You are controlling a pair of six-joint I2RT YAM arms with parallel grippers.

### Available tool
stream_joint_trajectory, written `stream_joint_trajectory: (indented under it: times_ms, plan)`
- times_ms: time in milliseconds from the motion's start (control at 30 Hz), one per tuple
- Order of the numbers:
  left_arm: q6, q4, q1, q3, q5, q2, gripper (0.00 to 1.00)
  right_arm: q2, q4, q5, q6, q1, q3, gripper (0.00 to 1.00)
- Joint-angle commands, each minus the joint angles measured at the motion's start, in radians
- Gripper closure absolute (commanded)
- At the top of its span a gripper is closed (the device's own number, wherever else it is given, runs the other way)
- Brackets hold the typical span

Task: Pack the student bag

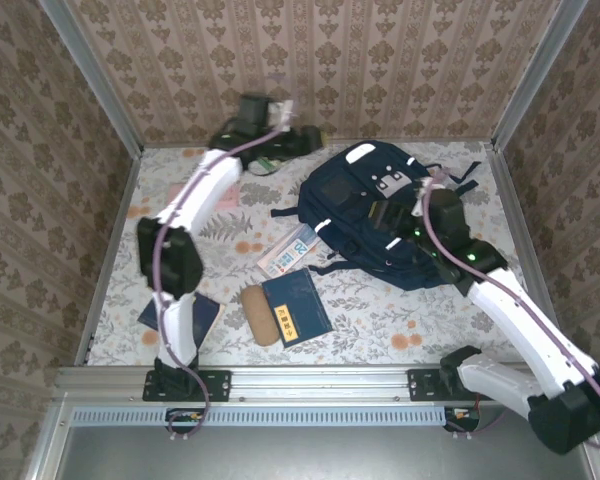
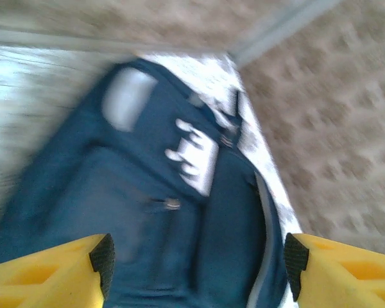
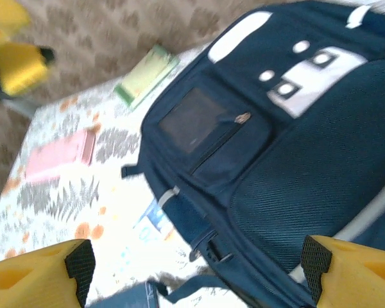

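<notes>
Looking for writing first, we find little that we can read. The dark blue book [image 1: 296,308] near the table's front edge bears a yellow label with dark characters, too small to make out. The white and blue booklet [image 1: 289,252] just beside the bag's near-left side carries print that is illegible but for a large "20".

The student bag [image 1: 390,215] lies flat on the flowered table [image 1: 380,320], right of centre and toward the back, with its light grey patches facing up.

The left gripper [image 2: 199,263] has its jaws spread wide with nothing between them. Its wrist view is badly smeared, but we can still make out the bag's seams, a zip pull and a white patch there. The right gripper [image 3: 197,266] is over the bag's near end, its jaws also spread and pinching nothing. We cannot tell whether it touches the fabric.

A tan oblong thing [image 1: 260,313] lies against the labelled book's left edge, and we cannot say what it is. A second dark book [image 1: 202,322] is partly hidden behind the left arm. A pink book [image 3: 58,157] and a green one [image 3: 144,77] lie toward the back left, both soft with blur. The bag's right side is cut off in the right wrist view.
</notes>
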State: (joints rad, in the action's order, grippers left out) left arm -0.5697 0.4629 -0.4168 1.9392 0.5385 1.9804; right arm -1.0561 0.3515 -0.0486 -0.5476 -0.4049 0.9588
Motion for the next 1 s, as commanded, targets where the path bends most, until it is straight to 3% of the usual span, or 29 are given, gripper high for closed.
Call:
stream_joint_trajectory:
  times_ms: [0,100,200,300,500,667,800,967]
  plan:
    - [-0.089,-0.012,0.115,-0.241,-0.196,-0.146,0.26,-0.106,-0.025,0.030,0.120,-0.084,0.099,0.13]
    - [-0.145,0.056,0.169,-0.435,-0.331,-0.296,0.23,-0.248,-0.011,0.124,0.168,-0.140,0.182,0.13]
    - [-0.235,0.274,0.211,-0.502,-0.479,-0.391,0.22,-0.413,-0.022,0.229,0.192,-0.213,0.264,0.13]
    - [-0.308,0.440,0.265,-0.620,-0.550,-0.486,0.22,-0.596,0.014,0.317,0.217,-0.305,0.401,0.14]
    - [-0.412,0.495,0.374,-1.008,-0.611,-0.832,0.19,-0.929,0.043,0.510,0.200,-0.440,0.664,0.14]
    - [-0.410,0.550,0.525,-1.180,-0.595,-0.990,0.14,-1.144,0.061,0.705,0.158,-0.481,0.846,0.15]
    - [-0.368,0.512,0.678,-1.324,-0.487,-1.041,0.13,-1.267,0.114,0.760,0.169,-0.513,0.978,0.15]
    - [-0.372,0.440,0.721,-1.416,-0.467,-1.042,0.12,-1.375,0.181,0.783,0.190,-0.536,1.083,0.16]
